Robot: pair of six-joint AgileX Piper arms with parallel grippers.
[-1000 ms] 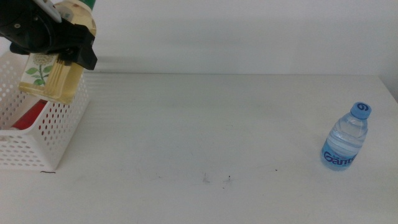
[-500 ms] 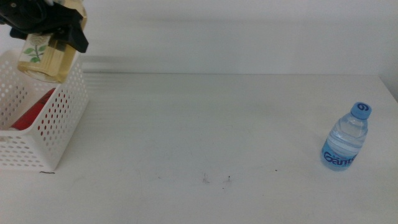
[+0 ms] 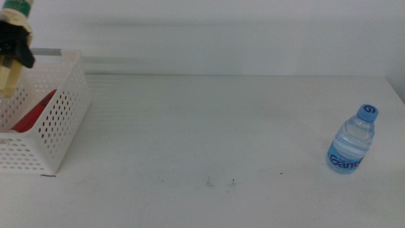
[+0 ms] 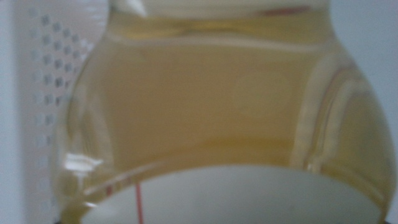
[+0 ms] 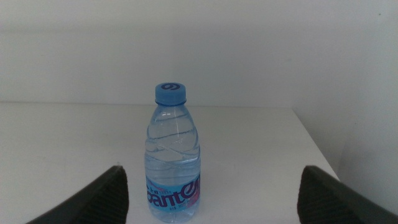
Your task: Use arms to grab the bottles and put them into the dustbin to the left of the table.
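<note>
Since 1 s ago the left gripper (image 3: pixel 14 47) w/ the yellow tea bottle (image 3: pixel 9 75) has moved further left and now sits at the far left edge of the middle view, over the dustbin (image 3: pixel 60 120); only a sliver of bottle and dark gripper still shows there. Bottle hangs tilted, its lower part inside the bin's outline, above the interior. Left gripper is clamped on the tea bottle: wrist view is filled w/ amber liquid (image 4: pixel 211 118), very close and blurred, w/ the bin's perforated white wall (image 4: pixel 43 93) just beside it. Jaws themselves barely visible in that view.

Red can (image 3: pixel 31 113) lies inside the dustbin, seen through the holes and over the rim, low on the left side. Dustbin stands at the table's (image 3: pixel 209 126) left edge, grey strip along its back rim.

Water bottle (image 3: pixel 352 140), blue cap, stands upright near the table's right edge, well apart from the bin. Right gripper (image 5: pixel 214 193) waits near it, facing it; jaws spread wide, released, bottle (image 5: pixel 174 155) left of centre between them but further off, not touching.

A few tiny dark specks (image 3: pixel 220 183) mark the table near the front middle.
</note>
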